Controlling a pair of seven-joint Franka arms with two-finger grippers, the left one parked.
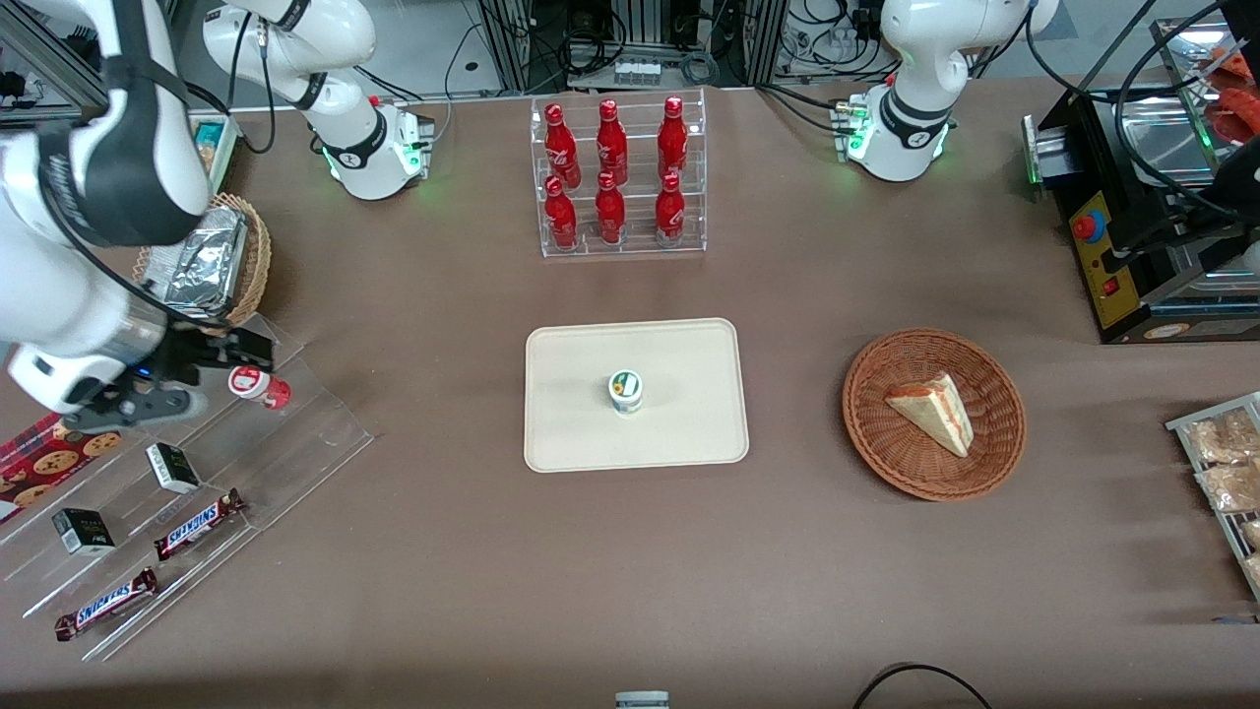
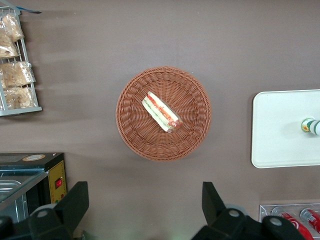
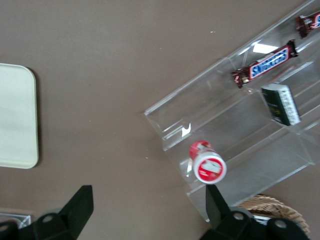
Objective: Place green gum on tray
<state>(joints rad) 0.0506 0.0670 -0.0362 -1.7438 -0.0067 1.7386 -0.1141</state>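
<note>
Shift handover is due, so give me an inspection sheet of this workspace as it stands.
Surface: brown table, no spills seen.
Job's things: green gum stands upright on the tray, near its middle.
Clutter: red-lidded bottle, Snickers bars and small dark boxes on the clear stepped stand; sandwich in the wicker basket; red bottles in the clear rack; foil packet in a second basket.
Grippers: claw open and empty, above the clear stand near the red-lidded bottle, well away from the tray.
Cables: black cable at the table edge nearest the front camera.
Surroundings: black machine toward the parked arm's end.
</note>
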